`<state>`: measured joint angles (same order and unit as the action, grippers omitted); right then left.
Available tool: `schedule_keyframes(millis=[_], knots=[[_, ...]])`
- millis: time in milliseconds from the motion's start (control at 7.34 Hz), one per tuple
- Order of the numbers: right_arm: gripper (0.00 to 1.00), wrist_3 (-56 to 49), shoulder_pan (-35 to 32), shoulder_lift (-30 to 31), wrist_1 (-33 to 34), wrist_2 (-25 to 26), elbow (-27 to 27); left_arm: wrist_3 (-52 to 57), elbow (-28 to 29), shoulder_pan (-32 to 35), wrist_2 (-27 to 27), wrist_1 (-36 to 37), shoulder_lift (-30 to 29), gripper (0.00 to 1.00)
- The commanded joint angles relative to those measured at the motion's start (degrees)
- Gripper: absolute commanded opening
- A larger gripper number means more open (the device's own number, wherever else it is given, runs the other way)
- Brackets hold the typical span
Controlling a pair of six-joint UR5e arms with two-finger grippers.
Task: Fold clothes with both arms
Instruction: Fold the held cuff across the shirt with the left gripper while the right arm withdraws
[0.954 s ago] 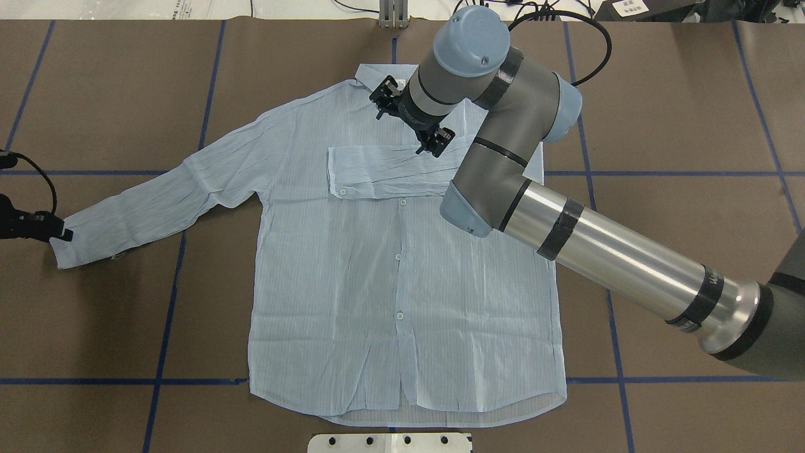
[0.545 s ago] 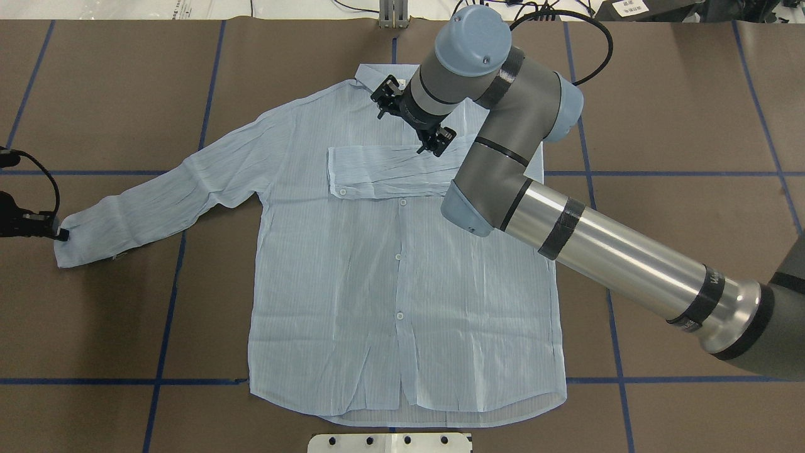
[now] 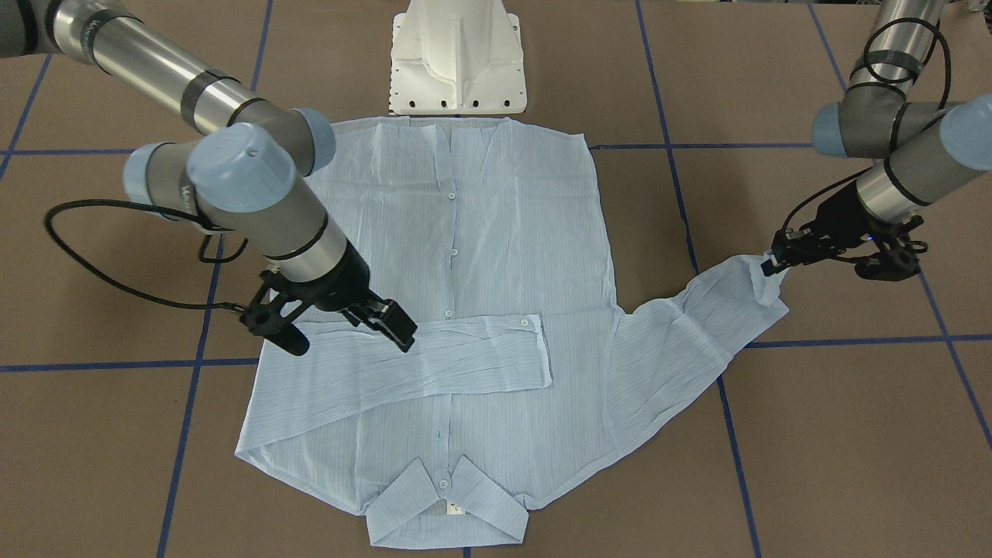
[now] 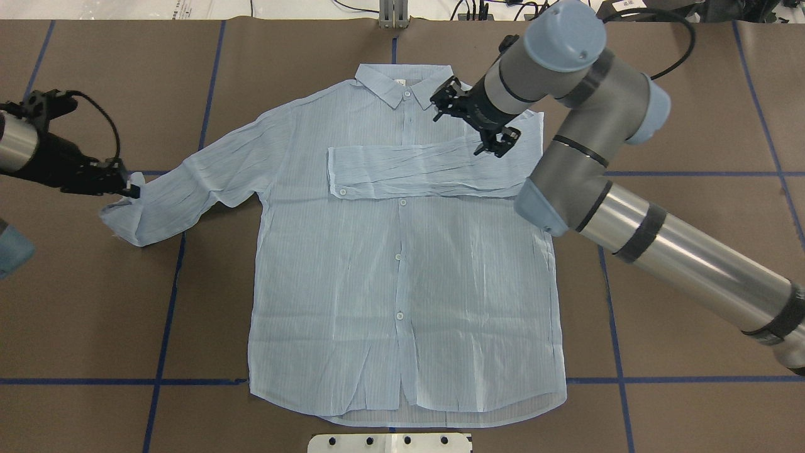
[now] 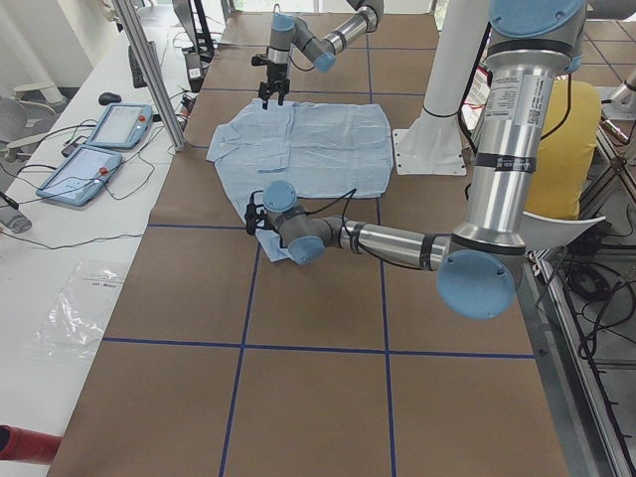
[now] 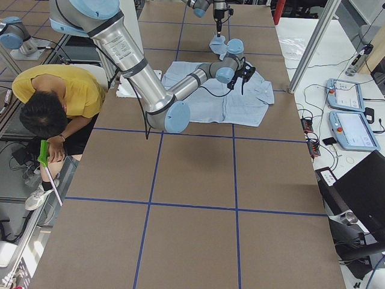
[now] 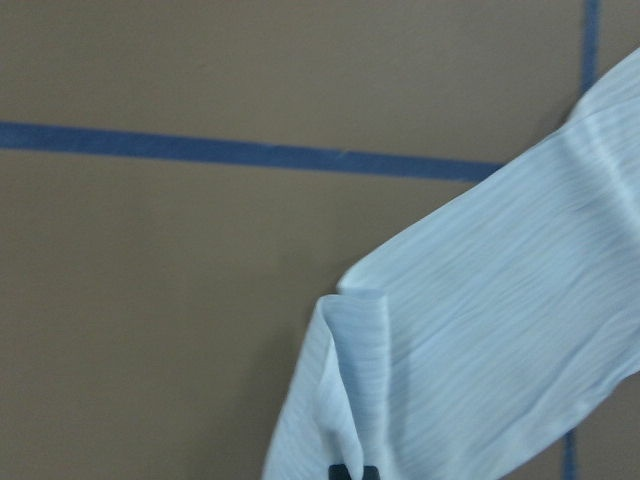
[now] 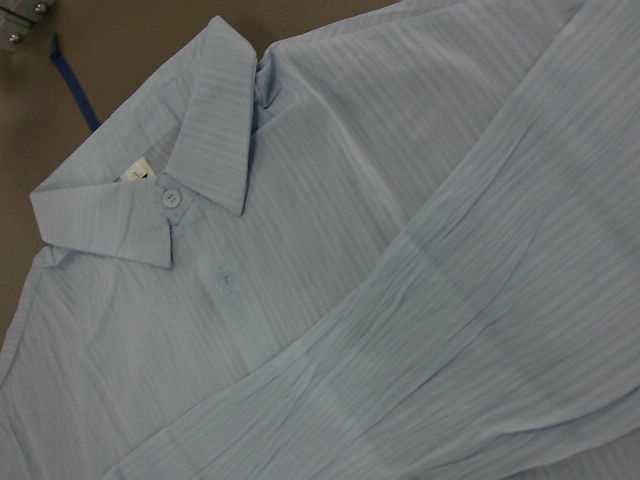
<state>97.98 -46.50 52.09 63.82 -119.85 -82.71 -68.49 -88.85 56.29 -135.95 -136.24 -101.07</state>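
Shirt (image 4: 402,264) cuff (image 4: 126,217) in left gripper (image 4: 131,187); right gripper (image 4: 473,123) spread abv sleeve (image 4: 409,170).

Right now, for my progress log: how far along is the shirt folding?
Done: one sleeve lies folded across the chest of the shirt, with the open right gripper over it. In hand: the left gripper pinches the cuff of the other sleeve. Left: folding that sleeve in, then the body, which lies flat.
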Motion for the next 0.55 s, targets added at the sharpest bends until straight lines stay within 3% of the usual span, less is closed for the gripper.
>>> schedule_keyframes(millis=[0, 409], knots=[[0.99, -9.0, -4.7, 9.4, -0.1, -3.7, -4.3, -19.5, -0.8, -7.6, 0.6, 1.9, -11.8, 0.0], [0.99, -26.0, -11.0, 19.7, -0.3, -6.8, -5.3, -36.5, 3.9, -19.5, 13.1, 5.5, -29.0, 0.0]])
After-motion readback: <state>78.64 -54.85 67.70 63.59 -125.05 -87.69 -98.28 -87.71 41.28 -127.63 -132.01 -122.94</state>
